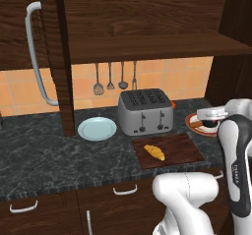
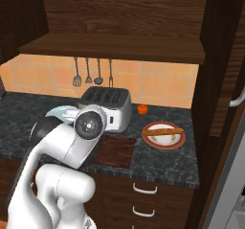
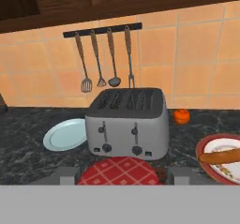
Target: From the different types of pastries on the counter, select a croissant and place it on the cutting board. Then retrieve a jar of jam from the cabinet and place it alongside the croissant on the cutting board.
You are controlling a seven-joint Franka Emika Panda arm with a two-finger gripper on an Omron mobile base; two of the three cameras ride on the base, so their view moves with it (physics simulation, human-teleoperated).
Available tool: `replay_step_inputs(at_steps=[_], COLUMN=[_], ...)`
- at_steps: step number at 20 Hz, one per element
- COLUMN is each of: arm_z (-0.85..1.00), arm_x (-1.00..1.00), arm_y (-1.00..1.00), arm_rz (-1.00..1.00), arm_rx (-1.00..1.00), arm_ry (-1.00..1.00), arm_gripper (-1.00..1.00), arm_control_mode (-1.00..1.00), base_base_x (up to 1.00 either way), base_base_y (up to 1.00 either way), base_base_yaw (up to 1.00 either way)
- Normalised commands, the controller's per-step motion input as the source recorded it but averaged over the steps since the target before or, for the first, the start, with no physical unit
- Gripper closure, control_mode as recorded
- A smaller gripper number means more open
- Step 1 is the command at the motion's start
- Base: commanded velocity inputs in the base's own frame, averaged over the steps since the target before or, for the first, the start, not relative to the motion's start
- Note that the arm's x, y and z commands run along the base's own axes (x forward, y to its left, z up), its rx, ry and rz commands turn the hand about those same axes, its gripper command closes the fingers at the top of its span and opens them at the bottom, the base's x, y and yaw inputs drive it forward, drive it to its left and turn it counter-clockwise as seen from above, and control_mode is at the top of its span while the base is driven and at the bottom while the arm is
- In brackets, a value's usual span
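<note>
1. Croissant (image 1: pixel 154 152) lies on the cutting board (image 1: pixel 184 148), toward its left half. First step looks done.
2. Hand view: a round red checked lid (image 3: pixel 120 171) sits right at the pincer (image 3: pixel 120 177), between the two grey finger tips (image 3: pixel 61 175), low in the frame. I judge this the jar of jam, clamped by the pincer; the jar body is hidden.
3. Pincer opening: narrow to about the lid's width. Contact on both sides cannot be confirmed, but it reads as a hold.
4. Left to do: set the jar on the board beside the croissant. The board is not seen ahead of the pincer, so it probably lies below it.
5. Ahead of the pincer: toaster (image 3: pixel 129 122); pale blue plate (image 3: pixel 63 135) ahead-left; rimmed plate (image 3: pixel 213 148) with the stick pastry (image 3: pixel 220 156) ahead-right; small orange fruit (image 3: pixel 182 116) beyond.
6. Left base view gives croissant and cabinet handle (image 1: pixel 37 52); right base view has the arm covering part of the board. The lid shows in the hand view.
</note>
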Motion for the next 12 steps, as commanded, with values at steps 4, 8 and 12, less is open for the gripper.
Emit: replay_step_inputs(at_steps=[4, 8, 12], arm_z=[-1.00, -0.64, -0.86], arm_x=[0.18, 0.14, 0.34], arm_y=[0.05, 0.31, 0.86], arm_rz=[0.20, 0.21, 0.32], arm_rx=[0.00, 0.00, -0.13], arm_ry=[-0.38, -0.16, -0.32], arm_gripper=[1.00, 1.00, 1.00], arm_control_mode=[-1.00, -1.00, -1.00], base_base_x=[0.00, 0.00, 0.00], base_base_y=[0.00, 0.00, 0.00], base_base_yaw=[0.00, 0.00, 0.00])
